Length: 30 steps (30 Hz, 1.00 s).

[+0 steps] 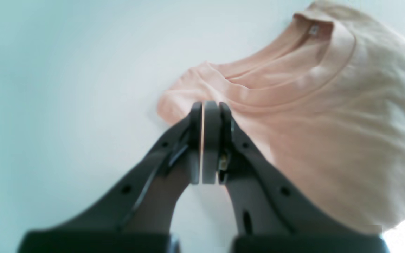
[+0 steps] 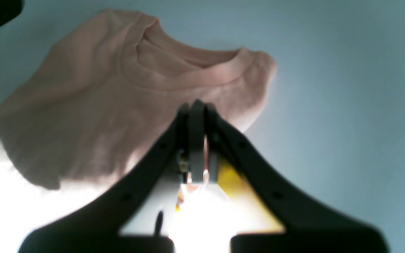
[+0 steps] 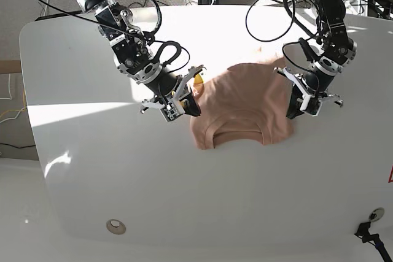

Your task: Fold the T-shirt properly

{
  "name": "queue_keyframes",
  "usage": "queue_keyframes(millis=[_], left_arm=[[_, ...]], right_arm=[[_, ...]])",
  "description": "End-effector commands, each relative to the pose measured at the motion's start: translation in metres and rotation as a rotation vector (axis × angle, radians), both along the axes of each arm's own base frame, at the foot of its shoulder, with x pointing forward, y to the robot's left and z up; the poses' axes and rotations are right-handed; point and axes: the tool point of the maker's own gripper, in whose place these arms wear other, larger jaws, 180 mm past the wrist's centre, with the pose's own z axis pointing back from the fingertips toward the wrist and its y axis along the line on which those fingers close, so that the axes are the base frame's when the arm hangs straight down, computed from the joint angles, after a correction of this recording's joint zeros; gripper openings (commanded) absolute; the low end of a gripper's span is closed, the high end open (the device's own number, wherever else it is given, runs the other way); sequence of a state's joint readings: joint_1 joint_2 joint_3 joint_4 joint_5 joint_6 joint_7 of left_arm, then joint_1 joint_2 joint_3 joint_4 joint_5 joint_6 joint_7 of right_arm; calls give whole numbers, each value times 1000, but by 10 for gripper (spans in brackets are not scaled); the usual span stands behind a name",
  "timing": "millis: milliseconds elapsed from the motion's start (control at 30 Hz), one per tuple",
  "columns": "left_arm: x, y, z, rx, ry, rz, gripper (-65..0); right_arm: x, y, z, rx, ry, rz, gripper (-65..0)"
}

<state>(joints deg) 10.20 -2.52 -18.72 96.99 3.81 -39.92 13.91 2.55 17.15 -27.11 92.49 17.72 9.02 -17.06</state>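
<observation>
A: Two arms reach down from the far side of the white table [image 3: 92, 188], one on each flank of the T-shirt [image 3: 242, 111]. The right gripper [image 3: 187, 107] slants in from the base view's left; the left gripper [image 3: 299, 110] hangs steeply on that view's right.

B: Jaws?

A: Both pairs stand together. In the left wrist view the left gripper [image 1: 210, 105] shows only a hairline seam between its pads, the tip over the shirt's edge just below the collar [image 1: 294, 84]. Whether cloth is pinched there cannot be told. The right gripper [image 2: 195, 105] is likewise pressed closed, a sliver of pink and yellow showing between its pads.

B: What does the overhead give that the wrists lack?

A: The whole shirt [image 2: 118, 105]: folded into a compact shape, middle of the table, collar toward the near edge. The wrist views add the collar's ribbing and a neck label [image 1: 314, 30].

B: Room?

A: Bare tabletop lies wide on the near side and to both sides.
</observation>
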Motion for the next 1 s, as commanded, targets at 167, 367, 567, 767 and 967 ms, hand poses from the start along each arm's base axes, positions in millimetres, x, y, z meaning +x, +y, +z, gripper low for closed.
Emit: queue_keyframes(millis=[167, 367, 567, 767, 967], left_arm=[[-10, 32, 21, -156, -242, 188, -650], [-47, 33, 10, -155, -222, 219, -650], [-106, 27, 8, -96, -137, 190, -650], [-167, 27, -4, -90, 0, 200, -650], [-216, 33, -12, -122, 116, 244, -650]], right_arm=[[41, -72, 32, -41, -327, -211, -650], [-2, -120, 9, -34, -280, -309, -650], [-81, -135, -10, -58, -164, -339, -650], [-162, -125, -17, -64, -27, -314, -650], [-230, -136, -33, -118, 131, -326, -650]])
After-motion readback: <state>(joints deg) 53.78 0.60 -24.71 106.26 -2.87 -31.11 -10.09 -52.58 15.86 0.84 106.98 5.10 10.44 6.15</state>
